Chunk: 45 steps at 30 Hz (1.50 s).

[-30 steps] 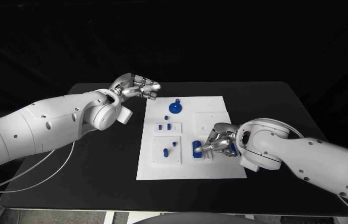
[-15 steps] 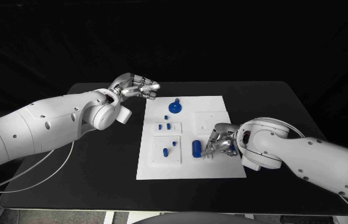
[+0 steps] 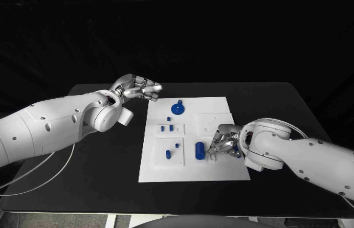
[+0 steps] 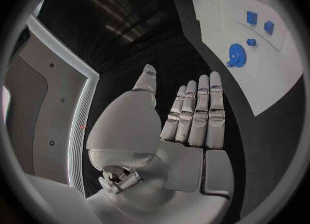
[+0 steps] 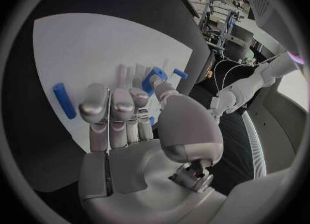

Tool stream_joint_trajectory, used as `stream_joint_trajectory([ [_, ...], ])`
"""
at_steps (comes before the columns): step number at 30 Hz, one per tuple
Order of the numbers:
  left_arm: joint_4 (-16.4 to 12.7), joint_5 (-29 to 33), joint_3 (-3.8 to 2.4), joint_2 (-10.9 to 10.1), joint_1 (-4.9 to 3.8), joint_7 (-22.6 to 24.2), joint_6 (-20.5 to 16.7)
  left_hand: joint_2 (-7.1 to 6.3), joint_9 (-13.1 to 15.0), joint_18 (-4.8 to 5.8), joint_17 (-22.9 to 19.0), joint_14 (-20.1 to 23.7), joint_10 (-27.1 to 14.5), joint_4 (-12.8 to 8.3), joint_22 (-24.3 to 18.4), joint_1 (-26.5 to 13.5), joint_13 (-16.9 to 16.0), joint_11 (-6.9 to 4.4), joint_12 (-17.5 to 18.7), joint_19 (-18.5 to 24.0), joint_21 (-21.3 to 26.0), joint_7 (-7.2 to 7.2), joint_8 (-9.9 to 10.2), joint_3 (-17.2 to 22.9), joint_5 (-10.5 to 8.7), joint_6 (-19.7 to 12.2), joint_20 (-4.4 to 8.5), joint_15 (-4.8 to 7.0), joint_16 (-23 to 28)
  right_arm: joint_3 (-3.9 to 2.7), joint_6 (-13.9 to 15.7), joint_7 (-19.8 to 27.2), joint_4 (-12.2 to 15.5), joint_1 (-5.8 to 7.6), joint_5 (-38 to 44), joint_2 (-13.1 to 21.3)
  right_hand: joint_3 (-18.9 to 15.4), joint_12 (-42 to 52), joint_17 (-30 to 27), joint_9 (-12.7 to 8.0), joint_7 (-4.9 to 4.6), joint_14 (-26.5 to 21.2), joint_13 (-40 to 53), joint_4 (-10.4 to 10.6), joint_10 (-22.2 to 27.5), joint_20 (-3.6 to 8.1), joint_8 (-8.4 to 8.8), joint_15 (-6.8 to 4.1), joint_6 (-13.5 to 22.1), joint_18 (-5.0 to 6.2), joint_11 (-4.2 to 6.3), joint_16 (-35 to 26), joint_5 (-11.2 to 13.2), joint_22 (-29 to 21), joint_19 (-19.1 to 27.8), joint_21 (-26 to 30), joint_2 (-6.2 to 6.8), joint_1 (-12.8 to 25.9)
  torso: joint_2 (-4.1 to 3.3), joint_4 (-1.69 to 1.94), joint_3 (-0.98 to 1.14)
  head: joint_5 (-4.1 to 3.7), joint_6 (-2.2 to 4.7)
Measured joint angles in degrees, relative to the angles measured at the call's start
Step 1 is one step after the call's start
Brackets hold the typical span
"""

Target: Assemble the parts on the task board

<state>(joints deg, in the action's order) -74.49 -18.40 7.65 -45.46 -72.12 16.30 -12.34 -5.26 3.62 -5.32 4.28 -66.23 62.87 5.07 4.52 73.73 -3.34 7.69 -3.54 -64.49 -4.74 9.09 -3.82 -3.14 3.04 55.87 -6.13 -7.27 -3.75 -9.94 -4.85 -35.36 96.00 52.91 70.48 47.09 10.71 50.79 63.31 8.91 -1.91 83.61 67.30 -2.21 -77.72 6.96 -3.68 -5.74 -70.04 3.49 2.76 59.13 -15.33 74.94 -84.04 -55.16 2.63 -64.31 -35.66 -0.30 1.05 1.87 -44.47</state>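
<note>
A black desk [image 3: 88,177] carries one white rectangular task board [image 3: 190,173] at the centre of the head view. Nearest, at the lower right of the frame, the silver right hand [image 3: 223,145] rests over the board's right edge, fingers [image 3: 214,148] curled downward; whether they pinch anything cannot be told. Just left of it lies one long blue capsule-shaped part [image 3: 200,151]. Further left, two small blue parts [image 3: 168,155] sit on a raised white square. Beyond them stand three small blue pegs [image 3: 169,126]. Farther still sits one round blue knob-like part [image 3: 178,108]. At the upper left, the silver left hand [image 3: 138,89] hovers off the board's far corner, fingers extended side by side, holding nothing.
</note>
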Motion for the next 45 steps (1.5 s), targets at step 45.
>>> stream_joint_trajectory([
  [45, 0.3, 0.0, 0.1, -0.1, 0.0, 0.0, 0.1, 0.0, 0.0, 0.0, 0.0, 0.0, 0.0, -0.2, 0.0, 0.0, 0.0, 0.0, 0.0, 0.0, 0.0, 0.0, 0.0, -0.2, 0.0, 0.0, 0.0, 0.0, 0.0, -0.04, -3.5, 2.1, 1.8, -0.17, 0.8, -0.3, -1.6, -0.5, 0.0, -0.1, 0.16, 0.0, -0.5, 3.2, -0.3, -0.02, 0.02, 0.01, -0.5, 0.0, 0.32, 0.0, 2.0, 0.0, 0.0, 0.0, -2.25, -1.5, -0.03, -0.04, 0.01, 0.23, -0.31],
])
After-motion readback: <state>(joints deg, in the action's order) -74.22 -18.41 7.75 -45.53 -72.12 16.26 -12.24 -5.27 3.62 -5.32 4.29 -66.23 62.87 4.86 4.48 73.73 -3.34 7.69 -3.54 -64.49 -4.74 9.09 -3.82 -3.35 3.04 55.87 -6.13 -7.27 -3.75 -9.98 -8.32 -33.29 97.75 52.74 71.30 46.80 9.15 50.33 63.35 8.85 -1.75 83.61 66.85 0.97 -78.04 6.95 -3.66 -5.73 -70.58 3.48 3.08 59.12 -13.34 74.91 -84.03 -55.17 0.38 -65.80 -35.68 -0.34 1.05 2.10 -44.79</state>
